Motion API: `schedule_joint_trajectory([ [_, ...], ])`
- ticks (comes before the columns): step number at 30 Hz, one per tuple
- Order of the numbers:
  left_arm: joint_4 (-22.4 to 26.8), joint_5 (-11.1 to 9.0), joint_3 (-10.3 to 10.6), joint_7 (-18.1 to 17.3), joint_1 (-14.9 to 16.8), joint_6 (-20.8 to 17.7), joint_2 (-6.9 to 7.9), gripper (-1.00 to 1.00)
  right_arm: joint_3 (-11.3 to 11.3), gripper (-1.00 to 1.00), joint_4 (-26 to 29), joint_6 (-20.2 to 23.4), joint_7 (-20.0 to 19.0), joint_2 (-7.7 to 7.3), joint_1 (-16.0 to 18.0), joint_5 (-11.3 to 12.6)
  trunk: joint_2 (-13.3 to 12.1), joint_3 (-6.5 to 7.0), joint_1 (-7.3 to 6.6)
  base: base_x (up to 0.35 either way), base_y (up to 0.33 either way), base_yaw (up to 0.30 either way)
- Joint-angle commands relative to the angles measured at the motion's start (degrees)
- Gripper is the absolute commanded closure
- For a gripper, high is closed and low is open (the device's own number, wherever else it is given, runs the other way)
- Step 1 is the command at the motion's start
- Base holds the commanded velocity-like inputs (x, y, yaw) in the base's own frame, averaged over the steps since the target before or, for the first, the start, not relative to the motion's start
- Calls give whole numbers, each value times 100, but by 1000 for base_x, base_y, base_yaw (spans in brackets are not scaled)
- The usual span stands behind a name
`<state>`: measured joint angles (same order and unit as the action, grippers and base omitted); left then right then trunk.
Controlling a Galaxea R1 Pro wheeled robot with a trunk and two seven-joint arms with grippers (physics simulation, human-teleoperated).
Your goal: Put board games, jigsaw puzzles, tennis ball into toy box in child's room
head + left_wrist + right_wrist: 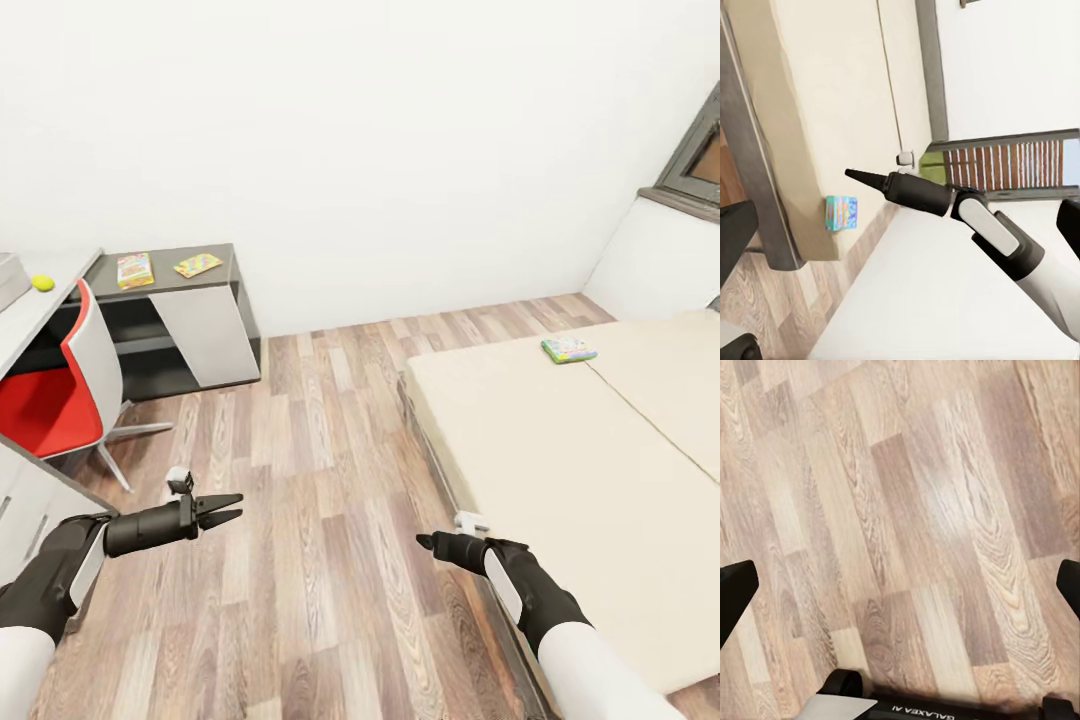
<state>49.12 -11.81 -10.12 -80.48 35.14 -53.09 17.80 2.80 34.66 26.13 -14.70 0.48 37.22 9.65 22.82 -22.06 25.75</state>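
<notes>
I have the left gripper (228, 510) out over the floor at about 8 o'clock in my head view, its 2 black fingers wide open and holding nothing. The right gripper (424, 541) sits at about 5 o'clock, just beside the near corner of the bed (560, 470); from the head and left wrist (851, 174) views its tip looks like a single dark point, yet the right wrist view shows 2 fingertips (735, 592) far apart at the frame edges with only planks between, so I read it as wide open and empty.

The floor (320, 450) is wood plank in mixed browns. On the cream bed cover, 1 pale green board game (569, 349) lies flat toward 3 o'clock. At 10 o'clock the low dark-topped cabinet (215, 262) carries 1 printed game box (135, 269) and 1 multicoloured puzzle sheet (198, 264), apart from each other. At 9 o'clock the pale table (40, 305) holds the yellow-green tennis ball (42, 283), near a grey corner of the toy box (10, 278). A red-seated chair (60, 400) stands against the table. The walls are plain white.
</notes>
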Motion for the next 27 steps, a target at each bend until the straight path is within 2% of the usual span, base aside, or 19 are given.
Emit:
schedule_joint_trajectory([
  [1, 1, -14, 1, -11, 1, -60, 1, -100, 27, -100, 6, 41, -15, 5, 4, 25, 10, -7, 3, 3, 165, -278],
  [27, -1, -14, 1, -12, 1, -60, 4, -100, 28, -100, 6, 36, -15, 0, 4, 28, 10, 69, 3, 0, 164, -277],
])
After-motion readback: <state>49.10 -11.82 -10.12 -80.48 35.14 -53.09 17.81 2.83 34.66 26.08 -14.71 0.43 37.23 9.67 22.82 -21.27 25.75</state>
